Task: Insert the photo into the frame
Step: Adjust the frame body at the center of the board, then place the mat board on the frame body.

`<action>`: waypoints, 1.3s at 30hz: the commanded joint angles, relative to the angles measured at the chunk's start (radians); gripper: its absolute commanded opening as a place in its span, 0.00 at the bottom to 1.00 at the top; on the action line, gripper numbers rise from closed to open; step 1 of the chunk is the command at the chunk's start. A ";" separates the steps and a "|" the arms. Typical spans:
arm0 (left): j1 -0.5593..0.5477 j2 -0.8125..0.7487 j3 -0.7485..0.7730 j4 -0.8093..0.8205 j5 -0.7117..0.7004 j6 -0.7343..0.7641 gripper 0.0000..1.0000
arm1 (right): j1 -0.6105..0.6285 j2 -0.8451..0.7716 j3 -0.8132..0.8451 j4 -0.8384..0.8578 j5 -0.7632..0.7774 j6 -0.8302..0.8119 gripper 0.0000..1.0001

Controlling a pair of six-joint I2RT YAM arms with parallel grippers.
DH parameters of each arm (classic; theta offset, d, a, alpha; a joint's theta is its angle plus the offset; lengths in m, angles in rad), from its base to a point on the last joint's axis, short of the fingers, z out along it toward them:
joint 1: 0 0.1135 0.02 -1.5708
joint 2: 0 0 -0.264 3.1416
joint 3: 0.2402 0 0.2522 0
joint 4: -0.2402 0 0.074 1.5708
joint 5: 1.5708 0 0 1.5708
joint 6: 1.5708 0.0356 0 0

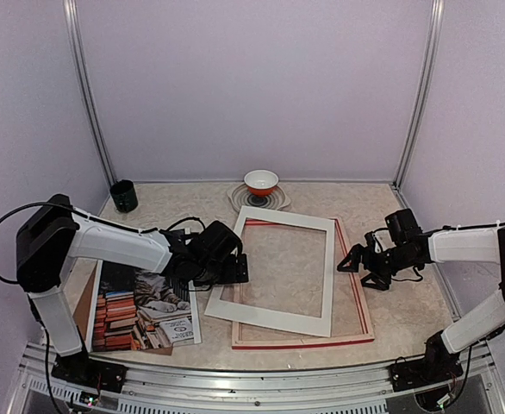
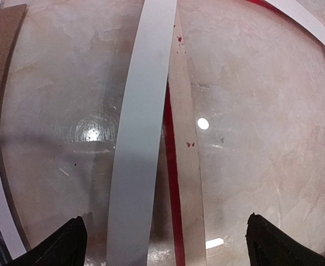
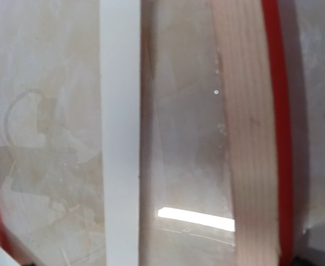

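- The photo (image 1: 145, 312) lies flat on the table at far left, close beside the white mat, with a brown backing board (image 1: 82, 297) showing under its left edge. Being thin, it could crease or slide when lifted, or drag the board along.
- The left gripper (image 1: 227, 263) hovers over the frame's left side, fingers spread wide and holding nothing. A careless descent here would knock the mat further askew.
- The white mat (image 1: 270, 317) lies crooked on the frame, its near-left corner overhanging the rail. While it sits there it blocks the opening, so a photo dropped in now would likely land on top of the mat rather than under it.
- The frame (image 1: 360, 297) lies back-up, pale wood and red edge showing. Its clear pane throws glare, and a hard press could scratch it.
- The right gripper (image 1: 354, 260) sits just over the right rail, jaws wide apart and empty. A push could shift the whole frame.
- The table (image 1: 408, 302) is pale marbled and smooth, so flat things slip.
- A dark cup (image 1: 123, 196) and a red-and-white bowl (image 1: 261, 180) stand at the back, before plain lilac walls (image 1: 252, 86).
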 commanded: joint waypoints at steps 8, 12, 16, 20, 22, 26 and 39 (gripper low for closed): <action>-0.015 -0.027 -0.021 -0.037 -0.019 0.018 0.99 | 0.018 -0.003 0.010 0.026 -0.013 0.006 0.99; -0.024 -0.021 -0.033 -0.028 0.014 0.021 0.99 | 0.019 -0.001 0.009 0.029 -0.010 0.007 0.99; -0.042 -0.031 -0.034 -0.017 0.039 0.022 0.99 | 0.020 -0.002 0.004 0.034 -0.008 0.012 0.99; -0.067 -0.040 -0.021 -0.018 0.073 0.025 0.99 | 0.021 0.003 0.005 0.035 -0.009 0.013 0.99; -0.080 -0.037 -0.011 -0.024 0.092 0.026 0.99 | 0.022 0.002 0.006 0.033 -0.007 0.012 0.99; -0.106 -0.032 0.000 -0.043 0.096 0.023 0.99 | 0.022 0.000 0.007 0.030 -0.004 0.009 0.99; -0.147 -0.043 0.025 -0.035 0.123 0.015 0.99 | 0.024 0.005 0.011 0.033 -0.005 0.011 0.99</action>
